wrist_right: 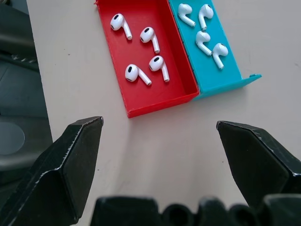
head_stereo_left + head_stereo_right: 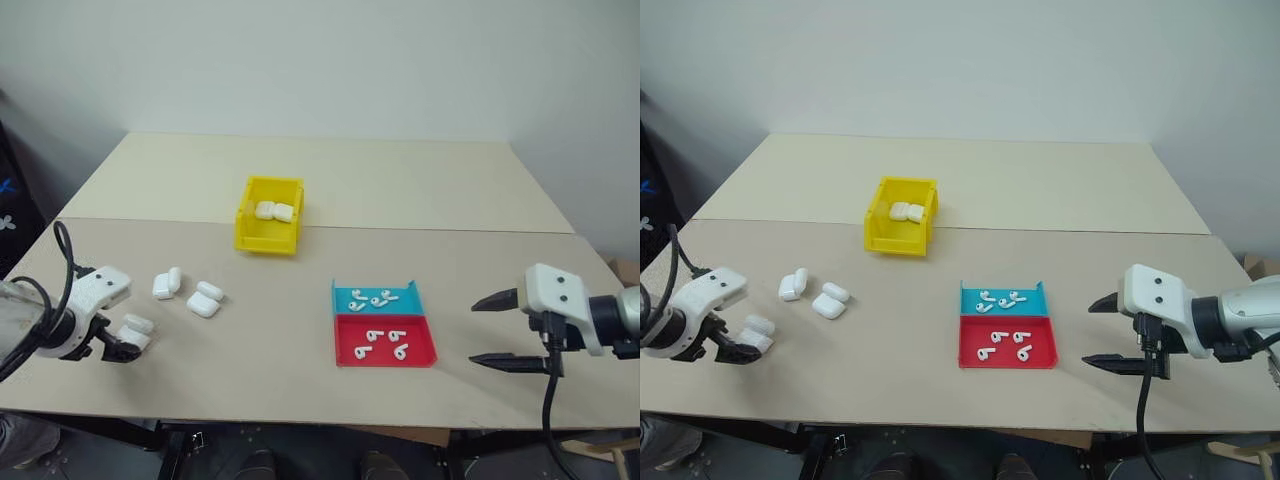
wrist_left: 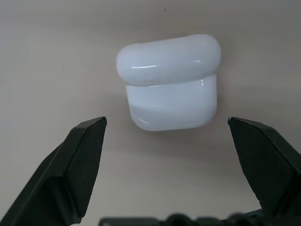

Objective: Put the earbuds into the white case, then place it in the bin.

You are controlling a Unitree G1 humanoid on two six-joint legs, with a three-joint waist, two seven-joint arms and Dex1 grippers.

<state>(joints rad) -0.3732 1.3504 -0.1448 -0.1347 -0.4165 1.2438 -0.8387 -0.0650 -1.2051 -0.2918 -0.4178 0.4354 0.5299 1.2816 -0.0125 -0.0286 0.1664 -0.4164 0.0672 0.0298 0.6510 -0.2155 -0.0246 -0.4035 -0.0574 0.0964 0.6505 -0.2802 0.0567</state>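
My left gripper is open and points down at a white case near the table's left front. In the left wrist view that closed white case lies just beyond the spread fingers, untouched. Two more white cases lie a little further right. Several earbuds lie in the red-and-blue tray. My right gripper is open to the right of the tray, holding nothing. The yellow bin stands mid-table with two white cases inside.
The tray's blue half holds several earbuds, as does its red half. A seam runs across the tabletop under the bin. The table's front edge lies close below both grippers.
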